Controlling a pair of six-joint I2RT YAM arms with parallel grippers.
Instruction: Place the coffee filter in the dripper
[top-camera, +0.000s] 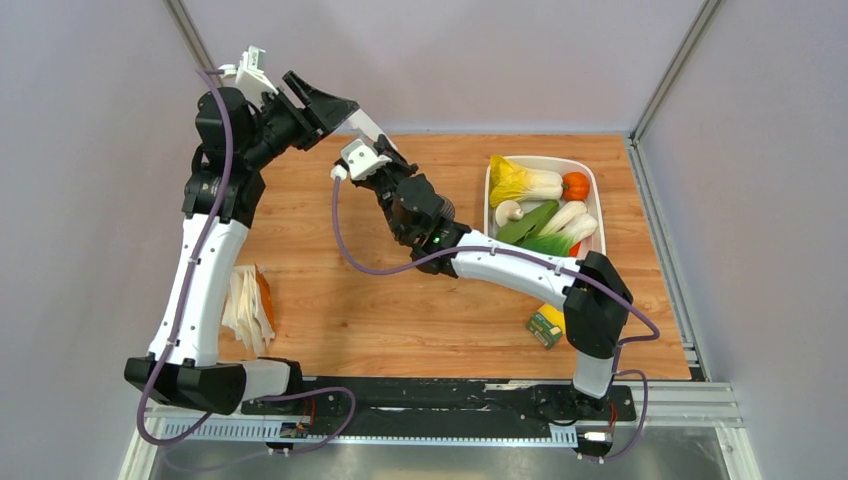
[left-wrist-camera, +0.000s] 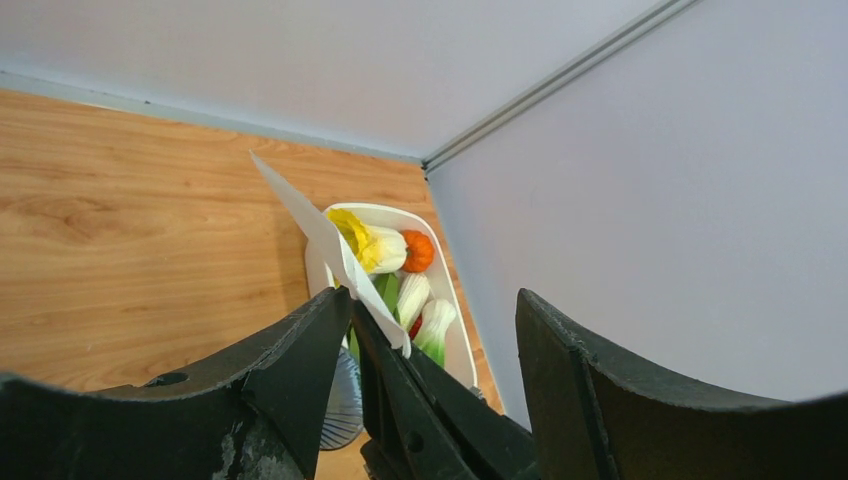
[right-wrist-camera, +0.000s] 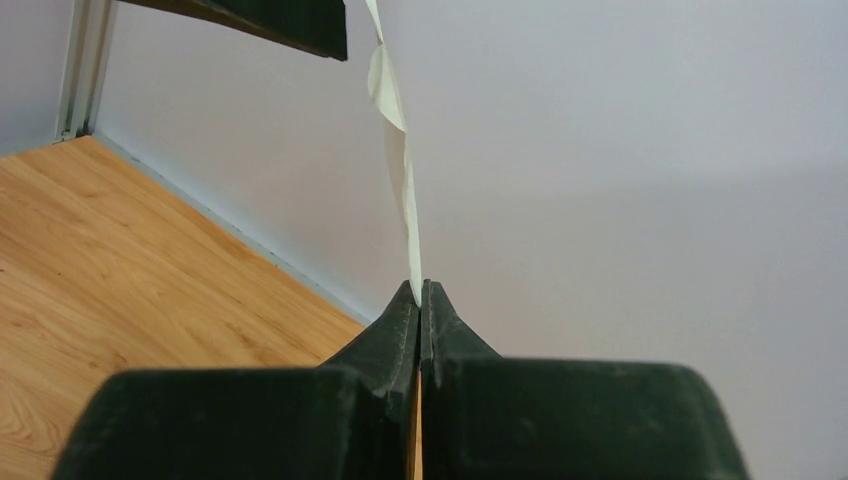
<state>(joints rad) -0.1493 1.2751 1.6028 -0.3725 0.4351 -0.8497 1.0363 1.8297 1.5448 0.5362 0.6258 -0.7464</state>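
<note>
Aloft, right gripper (right-wrist-camera: 420, 290) pinches the coffee filter (right-wrist-camera: 400, 190) by its edge, left gripper (left-wrist-camera: 430, 300) spread open around it

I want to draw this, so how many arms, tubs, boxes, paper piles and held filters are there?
Arms: 2, the left arm and the right arm
Tub: 1
Box: 1
Paper pile: 1
Filter, pinched in the right fingers: 1
Total: 6
</note>
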